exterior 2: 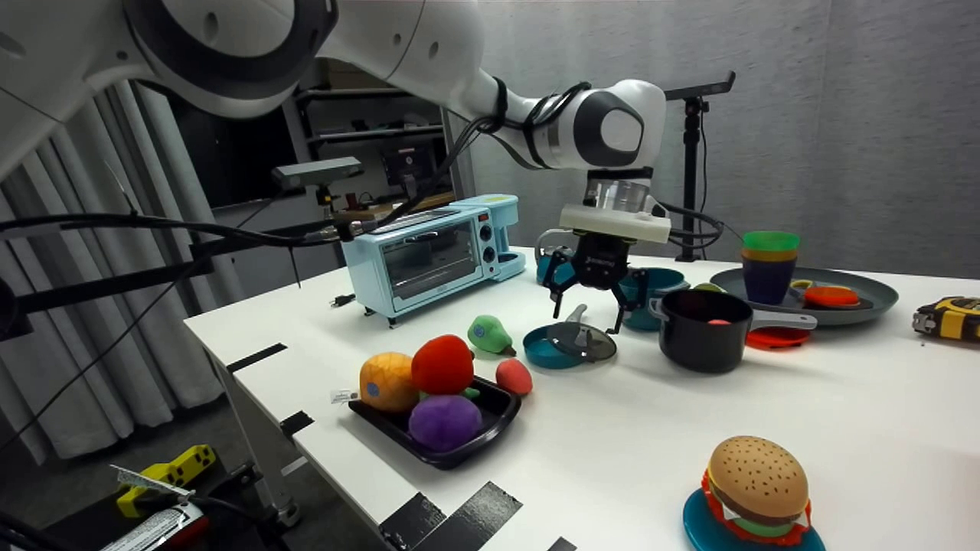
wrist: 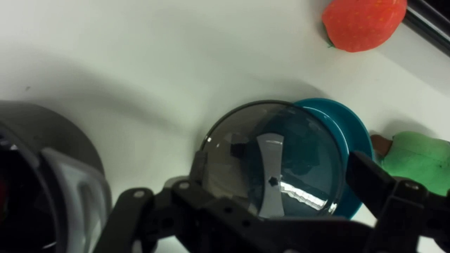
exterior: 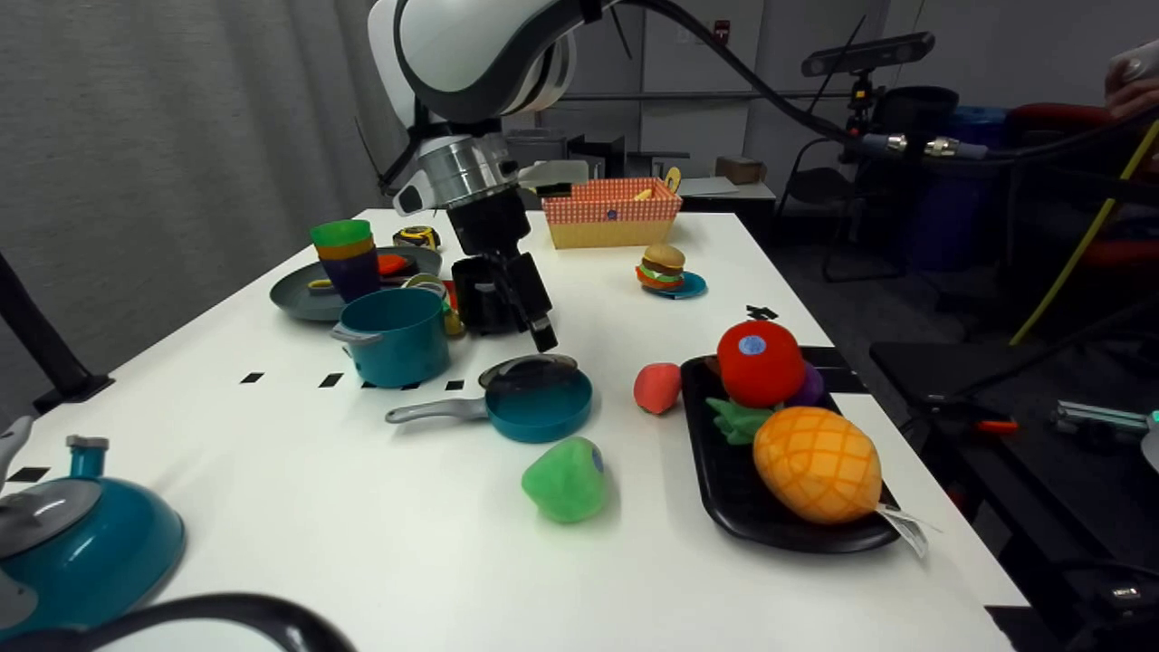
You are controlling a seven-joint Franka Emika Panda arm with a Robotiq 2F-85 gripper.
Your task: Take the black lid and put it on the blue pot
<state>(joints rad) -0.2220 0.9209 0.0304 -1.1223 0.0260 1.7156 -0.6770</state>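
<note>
The fingers [wrist: 369, 182] stand spread wide, pointing down above the black lid [wrist: 272, 158]; in the wrist view they show at either side of its rim, though whether a tip touches it I cannot tell; the lid, smoky and see-through, lies tilted, partly over the shallow teal saucepan [exterior: 539, 412] and partly past its edge; just beside that saucepan is a green plush toy [exterior: 566, 480], with a red strawberry [wrist: 364, 24] near; on the lid's other side the black pot [exterior 2: 703, 333] stands upright; the blue pot [exterior: 403, 344], upright with its inside showing, stands near the saucepan; farther out on the white tabletop [exterior: 317, 507] come a black tray [exterior: 732, 480] of plush toys [exterior: 761, 367], a burger [exterior 2: 758, 482] on a teal plate [exterior 2: 697, 522], and stacked cups [exterior 2: 768, 274] on a grey platter [exterior 2: 879, 297].
</note>
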